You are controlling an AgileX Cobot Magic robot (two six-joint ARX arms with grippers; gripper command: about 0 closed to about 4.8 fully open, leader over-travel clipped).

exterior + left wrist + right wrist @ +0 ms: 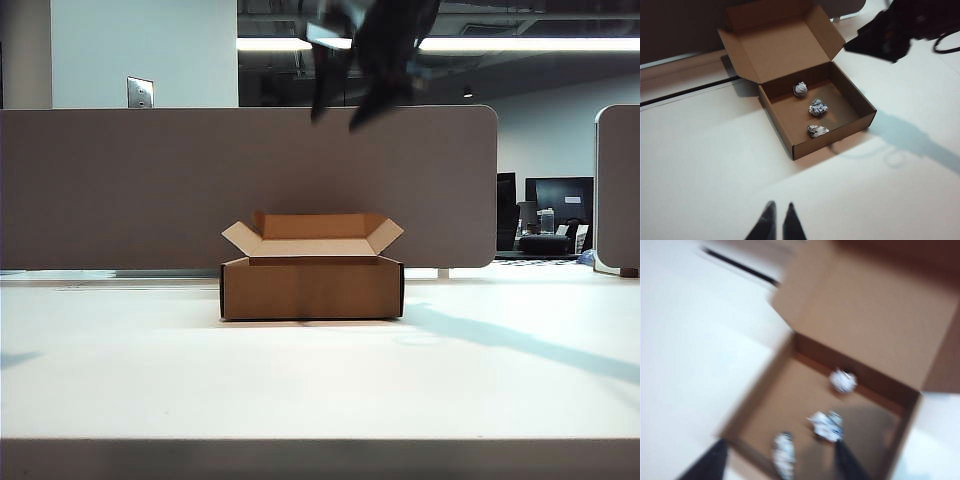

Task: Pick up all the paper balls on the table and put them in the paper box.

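right hand [780, 460] open above paper box [780, 127]; three paper balls [818, 108] inside.

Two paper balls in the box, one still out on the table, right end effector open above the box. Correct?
Not quite: all three paper balls lie inside the paper box, none out on the table, as the left wrist view shows. The rest holds: the right end effector hangs open above the box.
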